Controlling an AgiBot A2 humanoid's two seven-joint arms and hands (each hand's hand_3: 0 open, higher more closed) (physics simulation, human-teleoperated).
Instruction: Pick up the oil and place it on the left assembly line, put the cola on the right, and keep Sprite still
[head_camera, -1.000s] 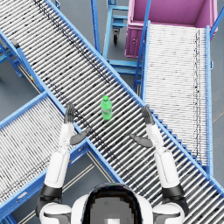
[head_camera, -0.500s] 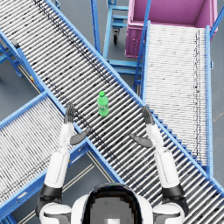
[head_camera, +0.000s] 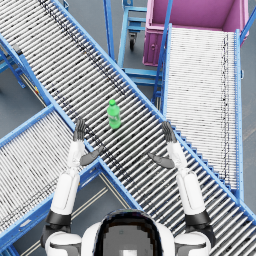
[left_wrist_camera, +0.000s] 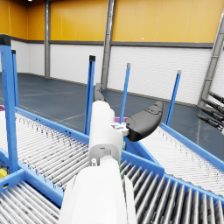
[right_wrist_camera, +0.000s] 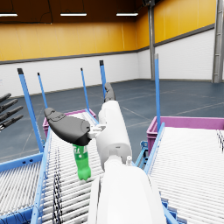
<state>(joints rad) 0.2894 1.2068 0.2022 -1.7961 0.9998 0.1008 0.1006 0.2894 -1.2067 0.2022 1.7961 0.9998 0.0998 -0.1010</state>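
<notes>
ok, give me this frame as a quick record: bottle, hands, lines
bottle: green bottle, upright on middle conveyor, untouched
left hand: open, empty, to the bottle's left
right hand: open, empty, to the bottle's right
left line: rollers, beside left arm
right line: rollers, pink bin at far end
oil, cola: not in view

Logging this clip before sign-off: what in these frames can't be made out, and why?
1. The green bottle: its label is too small to read in the head view, and in the right wrist view the right robot hand covers its top.
2. Left wrist view: the white forearm hides most of the left robot hand, and the bottle cannot be made out behind it.
3. The pink bin: cut off by the head view's top edge, contents unseen.
</notes>
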